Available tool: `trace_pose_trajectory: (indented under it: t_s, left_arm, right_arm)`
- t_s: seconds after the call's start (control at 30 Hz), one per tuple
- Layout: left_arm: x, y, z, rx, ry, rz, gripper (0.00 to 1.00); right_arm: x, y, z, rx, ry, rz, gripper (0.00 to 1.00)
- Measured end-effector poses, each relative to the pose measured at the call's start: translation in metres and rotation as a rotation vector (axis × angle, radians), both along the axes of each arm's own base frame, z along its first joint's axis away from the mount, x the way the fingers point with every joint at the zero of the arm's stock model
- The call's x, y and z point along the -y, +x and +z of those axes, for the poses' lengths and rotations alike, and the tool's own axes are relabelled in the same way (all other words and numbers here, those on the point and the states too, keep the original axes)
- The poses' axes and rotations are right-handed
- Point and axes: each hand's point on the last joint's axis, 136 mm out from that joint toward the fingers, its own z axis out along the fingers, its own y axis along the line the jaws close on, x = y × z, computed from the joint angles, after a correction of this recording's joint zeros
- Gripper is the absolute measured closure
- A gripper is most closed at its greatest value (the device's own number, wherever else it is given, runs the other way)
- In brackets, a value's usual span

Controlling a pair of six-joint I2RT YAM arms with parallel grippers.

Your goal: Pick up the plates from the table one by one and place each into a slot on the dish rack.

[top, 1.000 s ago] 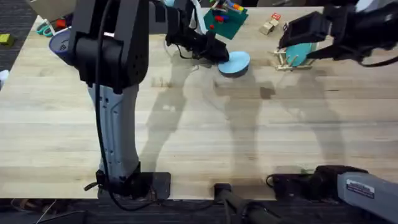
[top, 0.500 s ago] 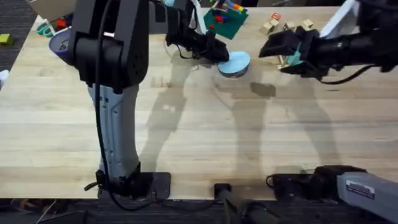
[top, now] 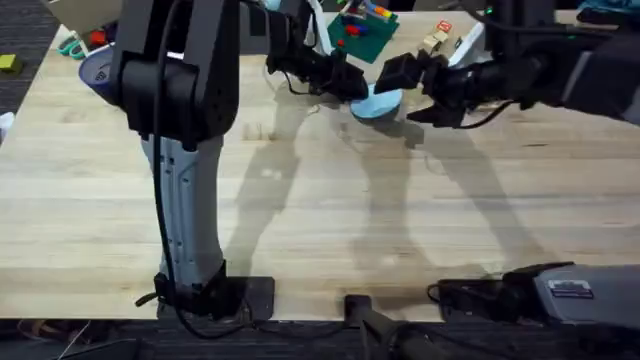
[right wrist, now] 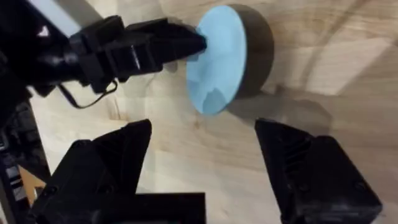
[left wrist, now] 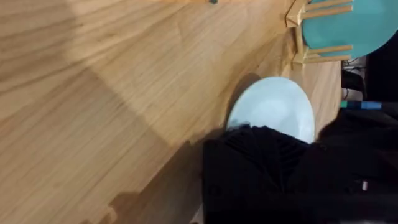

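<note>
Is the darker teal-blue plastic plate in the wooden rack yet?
Yes: the teal-blue plate stands between the dish rack pegs.

The desk (top: 330, 210) is pale planked wood with visible grain and a smooth, faintly satin finish. The light blue plate (right wrist: 217, 59) looks like smooth matt plastic. The teal plate (left wrist: 348, 25) has a similar plastic sheen. The dish rack (left wrist: 301, 37) is bare light wooden dowels. The right pincer (right wrist: 202, 165) is matt black plastic.

Dark carpet floor (top: 30, 40) shows beyond the tabletop's far left edge, under bright overhead light.
</note>
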Motion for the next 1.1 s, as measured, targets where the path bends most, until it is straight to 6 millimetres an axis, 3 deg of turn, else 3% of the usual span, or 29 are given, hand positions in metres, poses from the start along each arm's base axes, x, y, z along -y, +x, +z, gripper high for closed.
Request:
trace_pose_trajectory:
  t_s: [0.2, 0.37, 0.53, 0.67, 0.83, 1.1]
  left_arm:
    - [0.0, -0.002, 0.0, -0.012, 0.0, -0.001, 0.962]
    - [0.0, -0.004, 0.0, -0.022, -0.002, -0.002, 0.961]
    - [0.0, -0.003, 0.0, -0.022, -0.002, -0.001, 0.961]
    - [0.0, -0.003, 0.0, -0.022, -0.002, -0.001, 0.96]
    - [0.0, -0.003, 0.0, -0.023, -0.002, 0.0, 0.96]
    - [-0.001, -0.003, 0.0, -0.027, -0.004, 0.003, 0.96]
  right_arm:
    - [-0.009, 0.01, -0.018, -0.021, 0.015, -0.017, 0.015]
    - [-0.01, 0.017, -0.034, -0.043, 0.008, -0.039, 0.127]
    - [-0.009, 0.022, -0.038, -0.035, 0.007, -0.054, 0.409]
    - [-0.009, 0.026, -0.036, -0.022, 0.008, -0.062, 0.703]
    - [-0.006, 0.024, -0.039, -0.03, -0.006, -0.072, 0.926]
    - [-0.006, 0.025, -0.039, -0.03, -0.001, -0.073, 0.97]
